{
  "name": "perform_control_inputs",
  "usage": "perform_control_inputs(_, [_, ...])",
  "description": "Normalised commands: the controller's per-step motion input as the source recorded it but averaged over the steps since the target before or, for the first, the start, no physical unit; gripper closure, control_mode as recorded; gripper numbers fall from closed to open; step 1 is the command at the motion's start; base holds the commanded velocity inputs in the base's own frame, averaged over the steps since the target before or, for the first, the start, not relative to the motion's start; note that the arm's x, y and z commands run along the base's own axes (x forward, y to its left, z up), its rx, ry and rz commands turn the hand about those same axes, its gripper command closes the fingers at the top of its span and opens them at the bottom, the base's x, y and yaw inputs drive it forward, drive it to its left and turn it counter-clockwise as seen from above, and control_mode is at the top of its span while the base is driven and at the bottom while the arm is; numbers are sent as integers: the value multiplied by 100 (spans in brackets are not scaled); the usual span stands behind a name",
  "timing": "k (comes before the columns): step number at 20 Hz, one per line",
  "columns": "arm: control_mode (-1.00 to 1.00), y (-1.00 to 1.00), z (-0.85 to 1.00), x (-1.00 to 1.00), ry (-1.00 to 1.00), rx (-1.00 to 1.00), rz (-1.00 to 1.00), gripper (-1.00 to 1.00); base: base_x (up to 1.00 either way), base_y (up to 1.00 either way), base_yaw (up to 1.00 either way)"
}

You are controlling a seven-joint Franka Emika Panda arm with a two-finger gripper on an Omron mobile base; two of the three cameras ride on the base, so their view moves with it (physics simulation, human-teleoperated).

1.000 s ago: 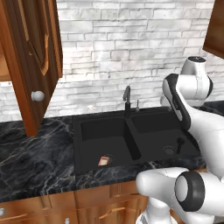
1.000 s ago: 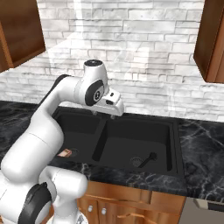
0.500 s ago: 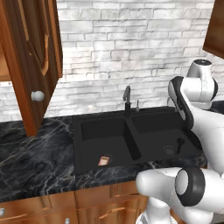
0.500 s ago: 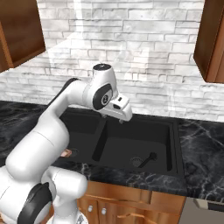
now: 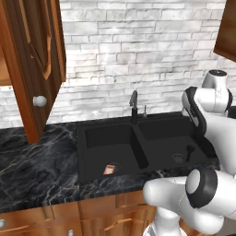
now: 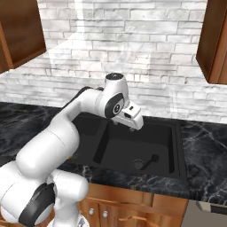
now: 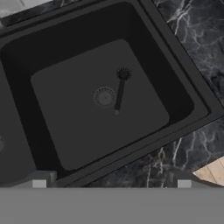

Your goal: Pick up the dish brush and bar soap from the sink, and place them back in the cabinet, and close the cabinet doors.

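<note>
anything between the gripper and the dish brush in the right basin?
Nothing visible. The gripper is open above the right basin of the sink, and the hand view looks straight down on the dish brush, which lies alone on the basin floor beside the drain.

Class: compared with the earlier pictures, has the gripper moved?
Yes. The gripper has swung rightward, away from the left basin and over the sink's right basin.

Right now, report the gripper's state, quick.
Gripper: open, holding nothing, above the sink basin where the dish brush lies.
</note>
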Motion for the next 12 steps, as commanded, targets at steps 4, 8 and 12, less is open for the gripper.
perform_control_inputs(4, [-100,-28,-34,29,-2,0,0,-100,0,0,0])
perform_control_inputs(8, [-100,-21,-31,36,-1,0,0,-100,0,0,0])
perform_control_inputs(12, [-100,-18,-21,35,0,2,0,-100,0,0,0])
